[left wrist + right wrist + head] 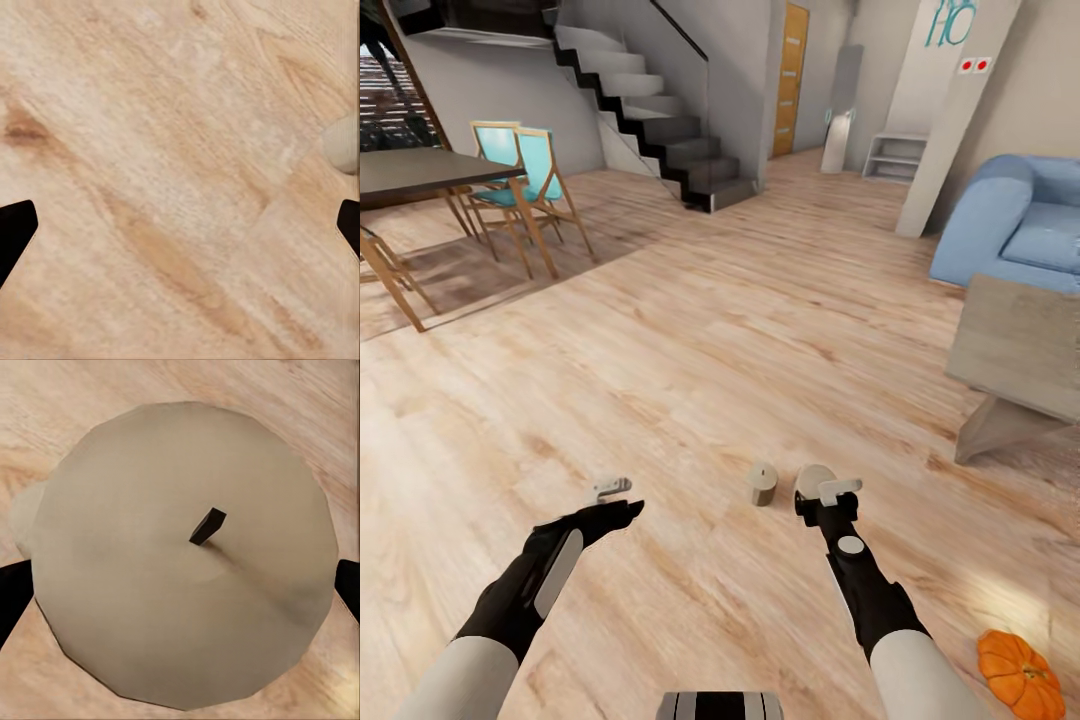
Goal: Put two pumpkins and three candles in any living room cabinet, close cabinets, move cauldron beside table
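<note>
The right claw (pixel 830 497) hides most of one candle (pixel 812 480).

Open pale wood-plank floor (pixel 690 380) lies all around; two stubby grey-brown candles (pixel 763 485) and a pale wooden table (pixel 1020 360) obstruct rightward.

Pale wood plank floor (pixel 690 340) fills the frame. Upper left: a dark dining table (pixel 415 172) with teal-seated wooden chairs (pixel 525 185). Top centre: a black staircase (pixel 660 130). Right: a blue sofa (pixel 1015 225) behind a light wood table (pixel 1020 350).
</note>
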{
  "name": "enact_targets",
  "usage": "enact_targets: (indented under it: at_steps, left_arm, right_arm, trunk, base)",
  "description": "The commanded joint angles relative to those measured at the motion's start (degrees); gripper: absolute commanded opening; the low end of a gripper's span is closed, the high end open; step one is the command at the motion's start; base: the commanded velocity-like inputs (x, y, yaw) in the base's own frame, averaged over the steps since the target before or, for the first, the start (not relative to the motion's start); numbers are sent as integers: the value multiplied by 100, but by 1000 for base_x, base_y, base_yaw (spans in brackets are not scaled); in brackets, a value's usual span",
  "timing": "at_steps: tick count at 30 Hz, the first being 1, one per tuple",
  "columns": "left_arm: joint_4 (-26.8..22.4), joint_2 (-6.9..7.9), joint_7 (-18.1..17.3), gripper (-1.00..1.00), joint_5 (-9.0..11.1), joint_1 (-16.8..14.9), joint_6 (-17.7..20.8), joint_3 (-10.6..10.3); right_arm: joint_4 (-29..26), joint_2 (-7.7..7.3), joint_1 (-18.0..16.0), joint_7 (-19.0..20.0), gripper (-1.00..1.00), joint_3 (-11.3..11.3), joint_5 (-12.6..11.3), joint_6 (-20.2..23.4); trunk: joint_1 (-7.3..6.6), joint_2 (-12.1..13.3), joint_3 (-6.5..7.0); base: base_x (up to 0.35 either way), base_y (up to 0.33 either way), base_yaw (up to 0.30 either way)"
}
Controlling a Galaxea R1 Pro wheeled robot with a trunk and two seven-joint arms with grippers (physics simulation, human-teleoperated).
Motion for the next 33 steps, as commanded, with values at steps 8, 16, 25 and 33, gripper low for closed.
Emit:
enact_targets:
  at_steps: [8,16,25,33]
  left_arm:
    - [-1,0,0,100,0,-2,1,0]
    - [-7,0,0,100,0,-3,6,1]
    - [-7,0,0,100,0,0,8,0]
    - [1,-5,0,100,0,0,8,-25]
  right_arm:
    - [-2,-2,0,0,-100,0,3,0]
    - [-2,-3,0,0,-100,0,1,0]
    - [-2,-1,0,0,-100,0,3,0]
    - [-2,-9,0,2,-100,0,1,0]
  trunk:
    - [0,0,60]
    - [0,0,119]
    - [0,0,186]
    - [0,0,245]
  base:
    - [281,146,-208]
    - [291,132,-208]
    - [321,24,-208]
    - [327,0,-208]
